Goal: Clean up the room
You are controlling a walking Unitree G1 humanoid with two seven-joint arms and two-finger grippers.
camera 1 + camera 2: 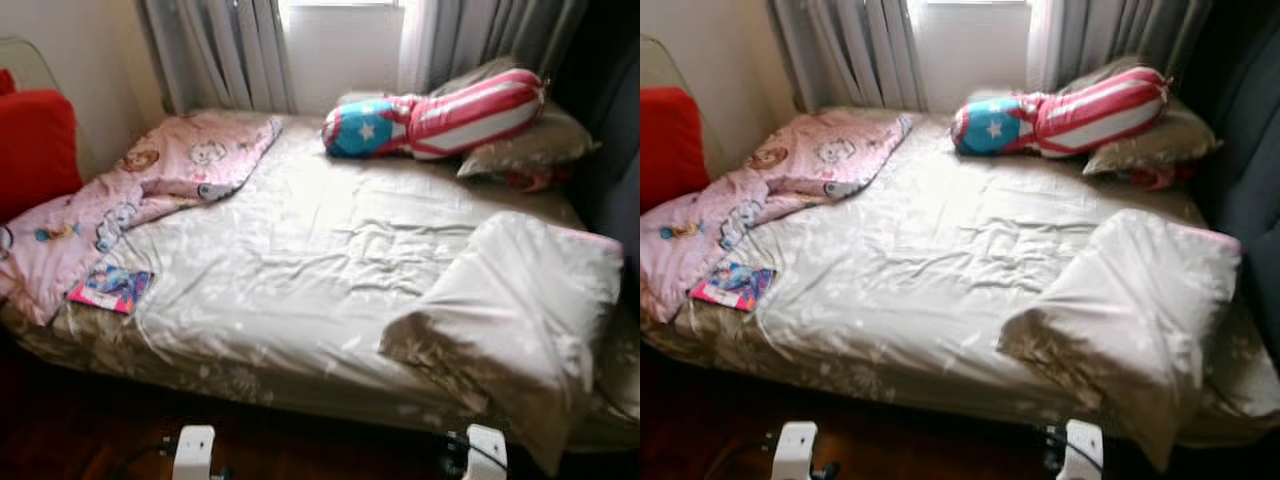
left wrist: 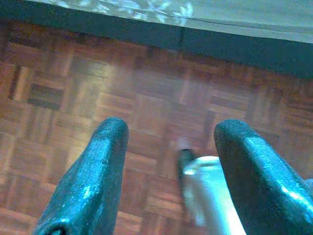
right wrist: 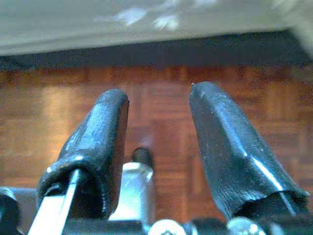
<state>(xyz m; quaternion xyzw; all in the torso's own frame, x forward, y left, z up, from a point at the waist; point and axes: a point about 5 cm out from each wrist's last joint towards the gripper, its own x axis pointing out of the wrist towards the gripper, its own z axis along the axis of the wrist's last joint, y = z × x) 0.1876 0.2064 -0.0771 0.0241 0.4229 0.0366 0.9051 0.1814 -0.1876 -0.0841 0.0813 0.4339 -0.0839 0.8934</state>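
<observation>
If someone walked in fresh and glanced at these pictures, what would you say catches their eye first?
Most likely the stars-and-stripes bolster, lying at the head of the bed under the window. Next, the pink cartoon blanket crumpled along the bed's left side, with a small colourful book beside it near the left front corner. A beige pillow slumps over the front right corner.

Daylight from the window (image 1: 340,40) at twelve o'clock glares on the bed (image 1: 330,260); floor (image 2: 146,98) dim, pictures softly blurred.
</observation>
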